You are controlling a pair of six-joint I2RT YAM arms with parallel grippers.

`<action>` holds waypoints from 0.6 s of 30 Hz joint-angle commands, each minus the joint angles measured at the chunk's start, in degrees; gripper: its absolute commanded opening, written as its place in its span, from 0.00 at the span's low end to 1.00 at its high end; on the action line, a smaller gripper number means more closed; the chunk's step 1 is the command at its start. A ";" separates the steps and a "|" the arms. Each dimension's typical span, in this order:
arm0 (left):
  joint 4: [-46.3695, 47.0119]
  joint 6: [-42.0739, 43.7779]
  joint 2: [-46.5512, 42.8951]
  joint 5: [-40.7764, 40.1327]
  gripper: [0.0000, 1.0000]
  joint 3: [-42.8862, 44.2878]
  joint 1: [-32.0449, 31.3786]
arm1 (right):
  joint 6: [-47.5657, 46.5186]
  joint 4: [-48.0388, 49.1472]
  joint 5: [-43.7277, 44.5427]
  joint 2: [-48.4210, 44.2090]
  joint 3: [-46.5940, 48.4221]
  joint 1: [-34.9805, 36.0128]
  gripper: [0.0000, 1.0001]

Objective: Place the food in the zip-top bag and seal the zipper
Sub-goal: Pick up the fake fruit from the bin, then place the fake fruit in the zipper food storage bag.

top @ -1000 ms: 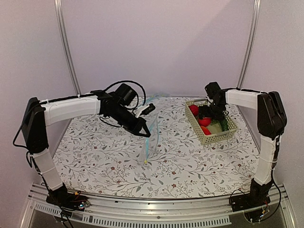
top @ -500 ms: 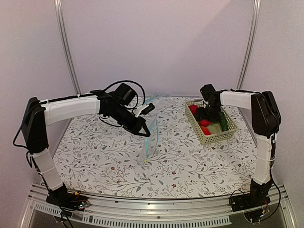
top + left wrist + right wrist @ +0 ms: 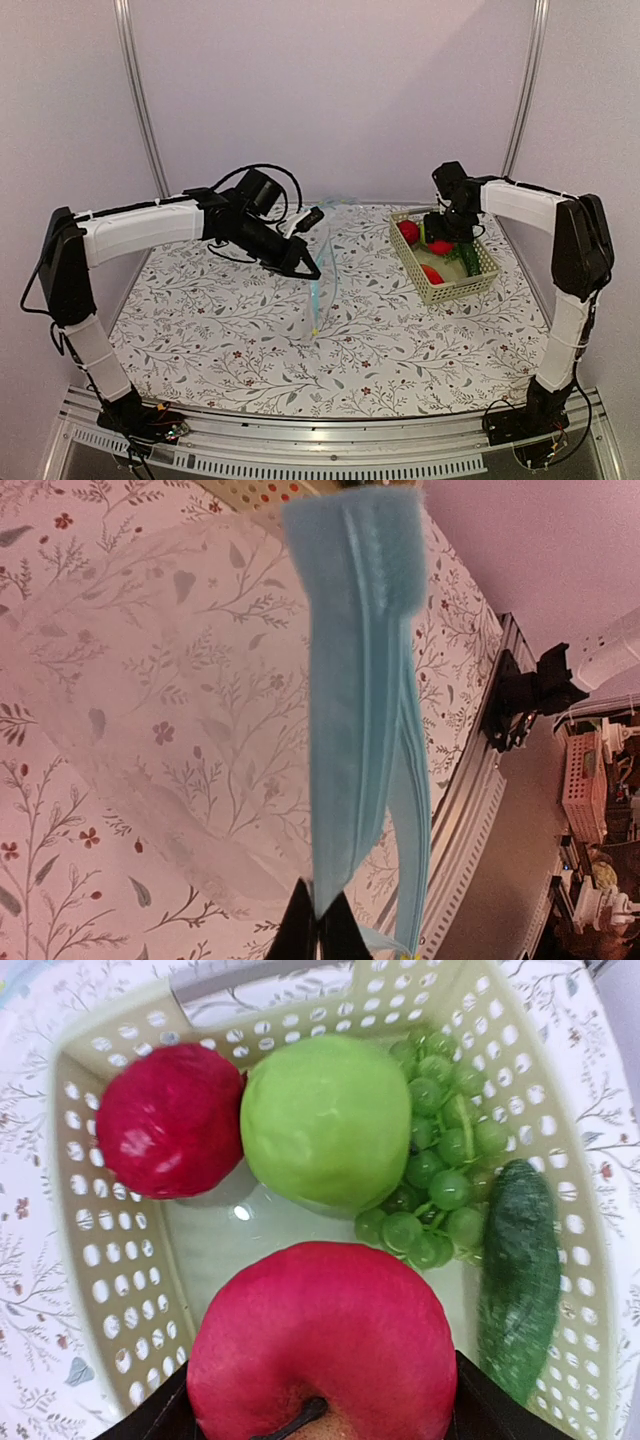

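Observation:
My left gripper [image 3: 312,271] is shut on the light blue zipper [image 3: 362,700] of the clear zip-top bag [image 3: 170,720] and holds it up, so the bag [image 3: 318,285] hangs on edge above the table. In the left wrist view the gripper [image 3: 320,935] pinches the strip's lower end. My right gripper [image 3: 443,238] is shut on a round red fruit [image 3: 325,1345] and holds it just above the basket [image 3: 432,290]. Another red piece [image 3: 170,1132] and the dark green cucumber [image 3: 520,1280] lie in the basket. An orange-red piece [image 3: 432,273] shows in the top view.
The cream perforated basket [image 3: 80,1220] at the back right also holds a bright green apple [image 3: 325,1120] and a green grape bunch [image 3: 440,1175]. A floral cloth [image 3: 230,340] covers the table. Metal posts stand at the back corners, and a rail runs along the near edge.
My right gripper has risen out of the basket with the round red fruit in it. My left gripper has lifted and turned the bag slightly, still holding the zipper.

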 commanded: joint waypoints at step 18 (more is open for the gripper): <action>38.40 -31.02 3.53 0.64 0.00 -11.29 -10.41 | 8.05 7.64 -34.28 -44.63 -22.63 11.77 0.71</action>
